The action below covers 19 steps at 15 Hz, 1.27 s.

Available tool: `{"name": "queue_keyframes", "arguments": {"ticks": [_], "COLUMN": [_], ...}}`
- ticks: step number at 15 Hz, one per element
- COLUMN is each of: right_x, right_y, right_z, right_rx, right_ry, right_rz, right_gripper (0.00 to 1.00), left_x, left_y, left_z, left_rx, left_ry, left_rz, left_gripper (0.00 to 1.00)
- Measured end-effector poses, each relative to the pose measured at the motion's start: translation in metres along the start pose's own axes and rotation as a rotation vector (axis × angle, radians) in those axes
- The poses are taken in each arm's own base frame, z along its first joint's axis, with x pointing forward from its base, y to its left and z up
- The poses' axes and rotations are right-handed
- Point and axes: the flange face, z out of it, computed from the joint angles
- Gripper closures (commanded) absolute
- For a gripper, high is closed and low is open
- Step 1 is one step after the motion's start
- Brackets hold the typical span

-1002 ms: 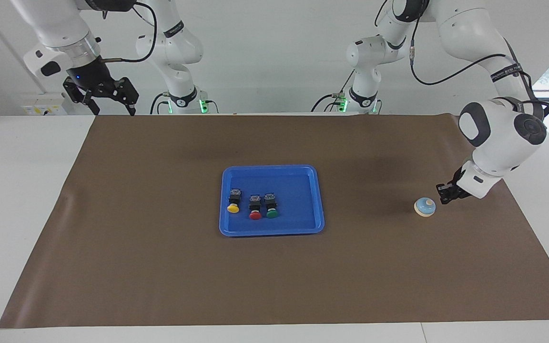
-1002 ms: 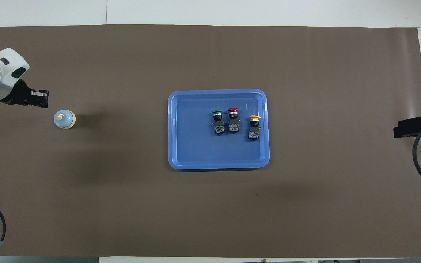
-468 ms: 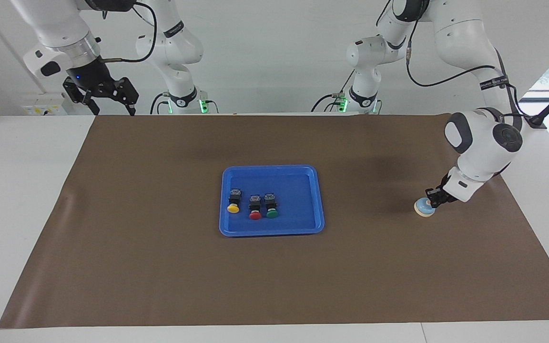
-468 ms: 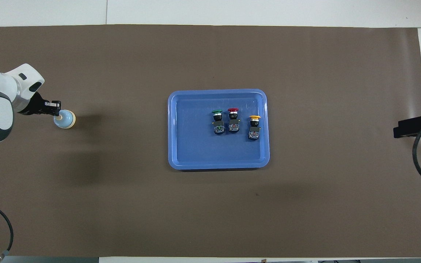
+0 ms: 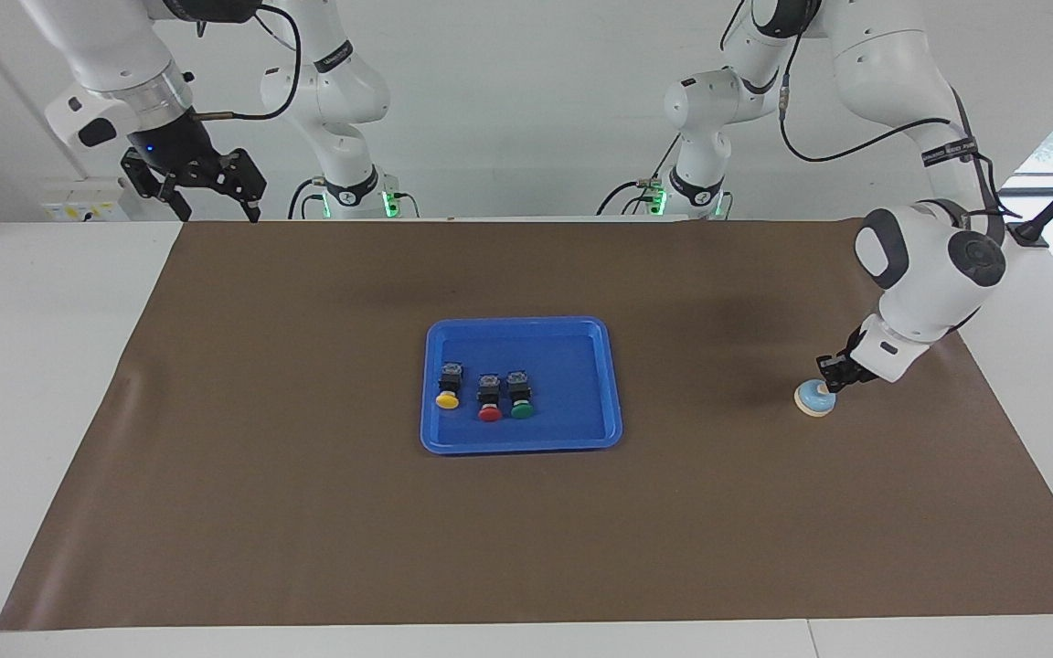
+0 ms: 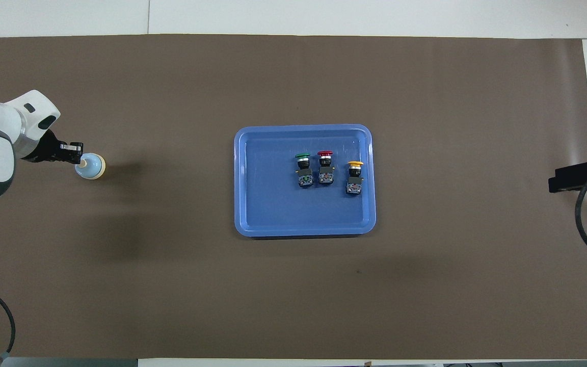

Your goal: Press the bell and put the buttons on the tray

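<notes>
Left gripper (image 5: 826, 384), one bell (image 5: 813, 400), three buttons (image 5: 488, 394)

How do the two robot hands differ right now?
The left gripper is shut, down at the bell; the right gripper is open, holding nothing. The left reaches out over the brown mat; the right waits raised at the robots' end. Both are black, two-fingered.

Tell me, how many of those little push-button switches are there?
3, side by side in the shallow blue plastic tray: yellow-capped switch toward the right arm's end, red-capped switch in the middle, green-capped switch toward the left arm's end. None looks hidden.
</notes>
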Motion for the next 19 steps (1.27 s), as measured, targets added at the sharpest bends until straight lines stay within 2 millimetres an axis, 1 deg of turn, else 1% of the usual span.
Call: {"name": "queue_keyframes", "arguments": {"ticks": [2, 3, 4, 5, 6, 8, 9, 10, 11, 13, 17, 19], "right_x": [0.0, 0.0, 0.0, 0.0, 0.0, 0.0, 0.0, 0.0, 0.0, 0.0, 0.0, 0.0], "right_y": [0.0, 0.0, 0.0, 0.0, 0.0, 0.0, 0.0, 0.0, 0.0, 0.0, 0.0, 0.0], "right_z": [0.0, 0.0, 0.0, 0.0, 0.0, 0.0, 0.0, 0.0, 0.0, 0.0, 0.0, 0.0], "right_rx": [0.0, 0.0, 0.0, 0.0, 0.0, 0.0, 0.0, 0.0, 0.0, 0.0, 0.0, 0.0], "right_ry": [0.0, 0.0, 0.0, 0.0, 0.0, 0.0, 0.0, 0.0, 0.0, 0.0, 0.0, 0.0], "right_rz": [0.0, 0.0, 0.0, 0.0, 0.0, 0.0, 0.0, 0.0, 0.0, 0.0, 0.0, 0.0], "right_gripper": [0.0, 0.0, 0.0, 0.0, 0.0, 0.0, 0.0, 0.0, 0.0, 0.0, 0.0, 0.0], "left_x": [-0.002, -0.016, -0.027, -0.038, -0.052, -0.08, -0.093, -0.102, -0.107, -0.107, -0.097, -0.095], "left_y": [0.0, 0.003, 0.005, 0.009, 0.013, 0.025, 0.032, 0.039, 0.045, 0.051, 0.063, 0.066], "left_z": [-0.057, -0.111, -0.136, -0.157, -0.179, -0.218, -0.232, -0.241, -0.246, -0.244, -0.228, -0.222], "left_rx": [0.008, 0.019, 0.027, 0.032, 0.038, 0.051, 0.054, 0.048, 0.028, -0.006, -0.018, -0.02], "left_ry": [0.015, 0.05, 0.071, 0.082, 0.092, 0.115, 0.12, 0.121, 0.126, 0.123, 0.09, 0.068], "left_rz": [-0.002, -0.003, -0.002, -0.001, 0.002, 0.01, 0.018, 0.024, 0.028, 0.031, 0.055, 0.06], "left_gripper": [1.0, 0.99, 0.79, 0.37, 0.0, 0.0, 0.0, 0.0, 0.0, 0.0, 0.0, 0.0]}}
